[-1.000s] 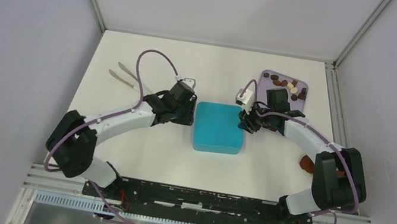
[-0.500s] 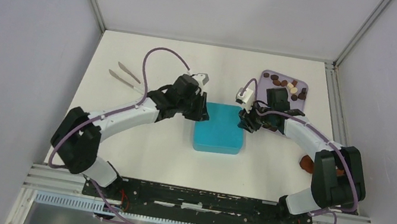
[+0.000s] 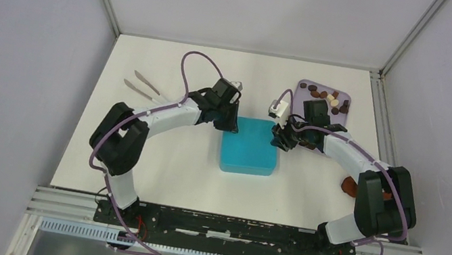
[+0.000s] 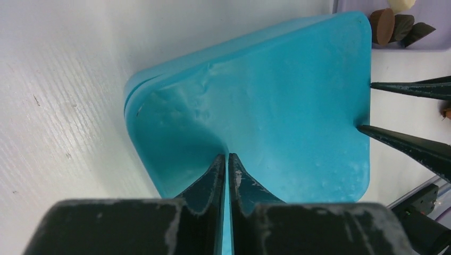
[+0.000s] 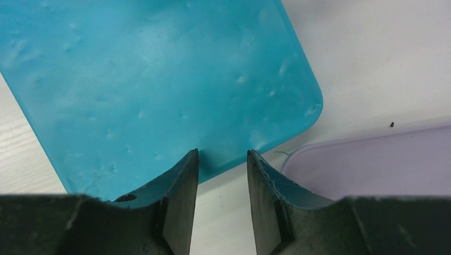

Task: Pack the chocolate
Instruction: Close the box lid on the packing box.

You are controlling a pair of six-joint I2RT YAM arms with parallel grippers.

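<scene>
The chocolate [image 3: 328, 98], small dark, brown and cream pieces, lies on a lilac tray [image 3: 303, 84] at the back right; a few pieces [image 4: 384, 25] show in the left wrist view. A closed teal box [image 3: 248, 150] sits mid-table. My left gripper [image 3: 231, 122] is at the box's far left corner, its jaws shut to a thin slit [image 4: 227, 155] with the tips on the lid [image 4: 287, 90]. My right gripper [image 3: 279, 138] stands open astride the box's right edge [image 5: 222, 153], one finger over the lid [image 5: 149, 79], the other by the tray [image 5: 383, 159].
Metal tongs [image 3: 142, 86] lie at the left, behind the left arm. A reddish-brown cloth [image 3: 350, 184] lies near the right arm's elbow. The right gripper's fingertips [image 4: 407, 147] reach the box's right edge in the left wrist view. Walls enclose the table.
The left arm has swung right and away from me, from beside the box's left edge to its far left corner, and its jaws have closed. The right arm has stayed put.
</scene>
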